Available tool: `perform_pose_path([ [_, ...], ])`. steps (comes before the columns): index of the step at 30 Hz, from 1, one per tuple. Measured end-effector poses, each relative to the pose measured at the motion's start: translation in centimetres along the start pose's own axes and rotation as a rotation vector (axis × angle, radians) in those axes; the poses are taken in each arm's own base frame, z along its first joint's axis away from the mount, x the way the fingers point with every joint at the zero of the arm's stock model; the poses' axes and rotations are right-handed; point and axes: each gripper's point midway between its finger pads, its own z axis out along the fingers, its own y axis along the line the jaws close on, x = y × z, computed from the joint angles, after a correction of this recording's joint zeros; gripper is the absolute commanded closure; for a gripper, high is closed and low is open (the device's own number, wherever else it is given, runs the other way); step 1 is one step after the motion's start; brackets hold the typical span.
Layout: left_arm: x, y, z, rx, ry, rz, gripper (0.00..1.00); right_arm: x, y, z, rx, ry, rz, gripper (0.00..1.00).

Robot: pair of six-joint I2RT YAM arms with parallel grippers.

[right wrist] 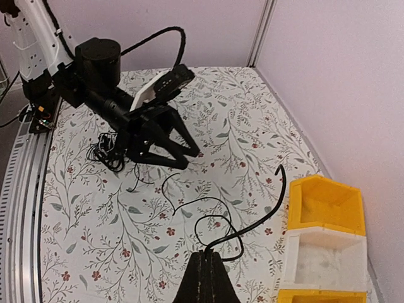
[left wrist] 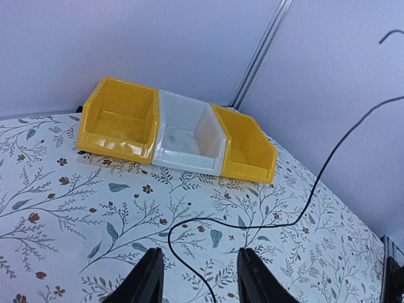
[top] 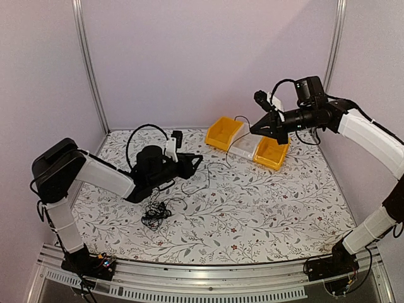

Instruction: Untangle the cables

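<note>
Tangle first: the clump of cables lies on the flowered surface on my left side, just beside my left arm and nearer my bases than the left jaws are. Those left jaws are spread and grip nothing, and they point out across the surface toward the far right corner. From the left wrist I see one loose cable passing between the two fingers without being pinched. It curls on the surface just ahead of the tips, then lifts off up and to the right. Its long axis therefore runs left to right, roughly along the line my left jaws point rather than across it. At its far end my right jaws are pressed together and pinch that cable in the air, above the row made by the left yellow bin, the white bin and the right yellow bin. I cannot tell whether the strand's near end leads back into the clump. I judge the left arm far the nearer to the clump, which sits behind and below its jaws, so reaching it means drawing back.
</note>
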Motion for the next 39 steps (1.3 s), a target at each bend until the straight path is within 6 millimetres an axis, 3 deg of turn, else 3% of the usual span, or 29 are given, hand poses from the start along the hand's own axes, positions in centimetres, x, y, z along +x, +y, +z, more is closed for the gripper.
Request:
perform_pose_path([
  [3,-0.4,-0.4,-1.4,0.011,0.006,0.000,0.61,-3.6,-3.0,-2.0,0.119,-0.039,-0.043,1.00],
  [6,-0.7,-0.7,-2.6,0.012,0.019,0.001,0.61,-5.9,-6.1,-3.9,0.234,-0.060,-0.058,1.00],
  [11,-1.3,-1.5,-4.2,0.023,0.036,0.020,0.61,-7.1,-11.4,-7.1,0.406,-0.067,-0.029,1.00],
  [16,-0.1,-1.1,-5.6,0.009,0.082,0.039,0.61,-7.7,-14.9,-10.6,0.544,-0.078,-0.004,1.00],
  [21,1.3,-0.5,-6.5,-0.011,0.122,0.049,0.61,-9.1,-17.0,-14.1,0.671,-0.103,-0.022,1.00],
  [29,1.6,-0.3,-6.6,-0.016,0.128,0.049,0.61,-10.8,-19.5,-19.2,0.834,-0.146,-0.049,1.00],
  [33,1.7,-0.3,-6.7,-0.016,0.132,0.050,0.61,-11.3,-20.2,-20.3,0.868,-0.170,-0.056,1.00],
  [39,2.4,-0.1,-7.0,-0.021,0.148,0.049,0.61,-12.6,-19.6,-20.3,0.829,-0.224,-0.070,1.00],
])
